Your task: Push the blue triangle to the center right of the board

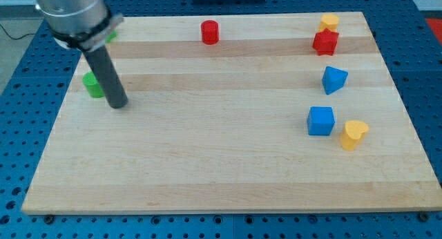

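Eight blocks: sitting on the board point(207, 163), seven counted clearly, an eighth green bit half hidden behind the arm.
Blue triangle point(334, 79): lying at about 3 o'clock of the board, near its right edge, just below the red star point(325, 42).
Neighbours: yellow block point(329, 21) sitting at 12 o'clock of the star; blue cube point(320, 120) and yellow heart point(353, 135) lying at 6 o'clock of the triangle, apart from it.
Others: red cylinder point(210, 32) standing at 12 o'clock of the board; green block point(92, 84) at 10 o'clock.
My tip point(118, 103): moving at 9 o'clock of the board, just beside the green block, well apart from the triangle.
End effector: being a bare rod, it is holding nothing and has nothing to open or close.
Progress: judging by position, the triangle is already sitting roughly centre right, so little or nothing seems left; at most a slight nudge toward 6 o'clock.
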`<state>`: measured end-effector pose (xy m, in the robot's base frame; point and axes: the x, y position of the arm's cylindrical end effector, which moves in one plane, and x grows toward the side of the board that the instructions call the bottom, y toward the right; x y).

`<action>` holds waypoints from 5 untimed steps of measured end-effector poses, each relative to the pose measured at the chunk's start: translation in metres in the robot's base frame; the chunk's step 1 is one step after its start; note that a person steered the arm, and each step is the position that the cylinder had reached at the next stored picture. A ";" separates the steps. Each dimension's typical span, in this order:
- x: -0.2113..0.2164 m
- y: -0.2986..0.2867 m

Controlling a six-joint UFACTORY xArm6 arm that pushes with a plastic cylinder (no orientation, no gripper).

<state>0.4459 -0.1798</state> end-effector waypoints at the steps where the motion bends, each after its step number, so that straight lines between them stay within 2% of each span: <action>1: 0.020 0.063; 2: 0.008 0.111; 5: -0.045 0.203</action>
<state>0.4006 0.0235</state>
